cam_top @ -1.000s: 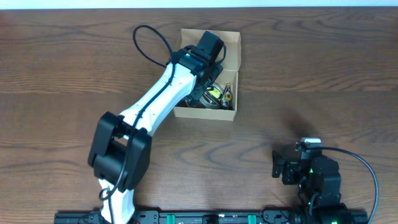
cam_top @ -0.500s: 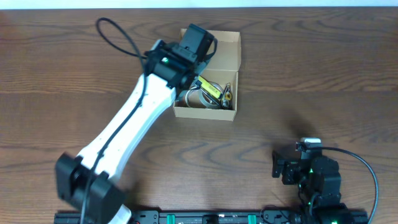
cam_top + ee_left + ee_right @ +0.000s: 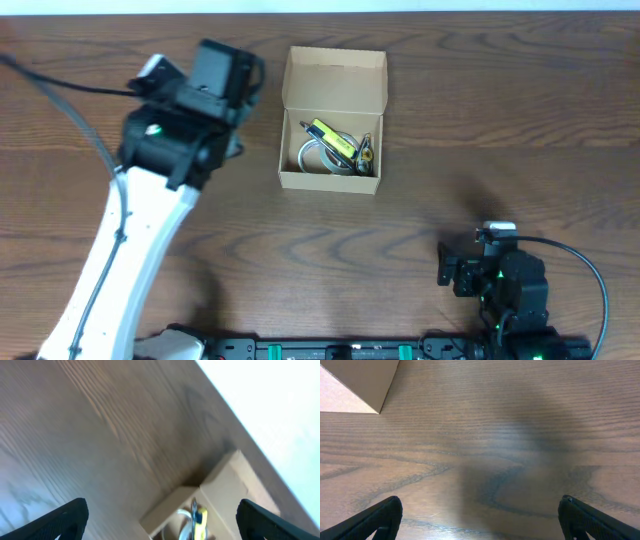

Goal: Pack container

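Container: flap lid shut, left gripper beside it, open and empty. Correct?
Not quite. The container has its flap lid folded back, open, as the overhead view shows. The left gripper is beside it, open and empty.

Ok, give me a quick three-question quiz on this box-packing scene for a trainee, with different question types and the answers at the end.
1. True or false: the container is closed.
2. Which claw is nearer the container? A: left claw. B: right claw.
3. Fill in: the yellow item lies ___ the container.
Key: 1 false, it is open; 2 A; 3 inside.
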